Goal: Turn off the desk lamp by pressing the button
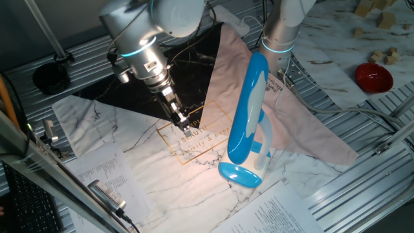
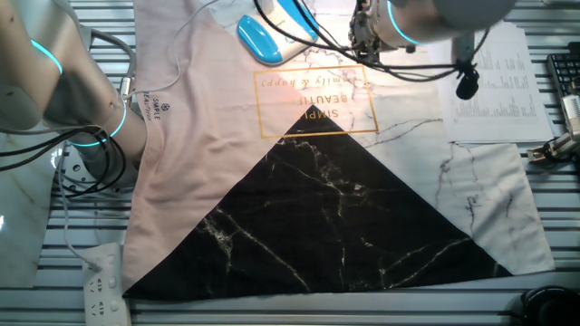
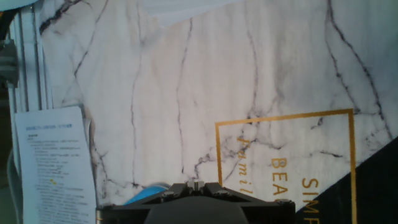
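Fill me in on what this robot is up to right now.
The robot arm is working toward switching off the desk lamp. Its gripper hangs over the gold-lettered part of the marbled mat, beside the lamp and apart from it. The blue base, where the button probably sits, is not yet touched, and the mat under the lamp head glows, so the lamp looks lit.

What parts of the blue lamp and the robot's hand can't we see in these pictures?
- The desk lamp: its button cannot be made out in one fixed view, too small to pick out.
- In the other fixed view only the lamp's base shows; the top edge cuts off the head.
- The gripper: fingertips too small and dark to tell open or shut.
- In the hand view, the fingers are cut off by the bottom edge.
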Tool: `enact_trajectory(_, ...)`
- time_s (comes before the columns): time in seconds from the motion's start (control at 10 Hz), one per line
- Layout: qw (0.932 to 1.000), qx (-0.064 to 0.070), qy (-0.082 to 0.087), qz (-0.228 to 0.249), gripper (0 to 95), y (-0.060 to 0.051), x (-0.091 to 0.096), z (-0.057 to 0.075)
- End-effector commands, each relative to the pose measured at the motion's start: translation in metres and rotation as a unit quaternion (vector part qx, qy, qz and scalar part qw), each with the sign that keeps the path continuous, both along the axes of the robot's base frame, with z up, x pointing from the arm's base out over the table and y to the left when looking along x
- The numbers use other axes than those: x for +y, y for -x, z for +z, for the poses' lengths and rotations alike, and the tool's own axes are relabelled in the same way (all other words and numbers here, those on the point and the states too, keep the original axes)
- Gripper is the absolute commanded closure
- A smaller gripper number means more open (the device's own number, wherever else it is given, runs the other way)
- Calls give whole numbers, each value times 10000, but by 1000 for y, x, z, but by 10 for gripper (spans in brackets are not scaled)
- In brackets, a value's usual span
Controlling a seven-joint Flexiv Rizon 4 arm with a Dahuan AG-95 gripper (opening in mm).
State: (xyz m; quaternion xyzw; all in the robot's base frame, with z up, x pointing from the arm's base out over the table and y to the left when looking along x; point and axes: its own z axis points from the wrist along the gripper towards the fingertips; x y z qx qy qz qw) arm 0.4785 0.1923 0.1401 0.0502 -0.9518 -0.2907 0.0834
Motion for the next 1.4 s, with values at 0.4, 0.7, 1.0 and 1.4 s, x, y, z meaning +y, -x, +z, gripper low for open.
enact_trajectory(0.4,9993,188,-298,108,950,18,20,-8)
enact_trajectory(0.7,9992,268,-291,28,950,29,30,-15)
enact_trajectory(1.0,9991,299,-311,-21,950,36,41,-21)
enact_trajectory(1.4,9992,281,-289,-24,950,39,48,-24)
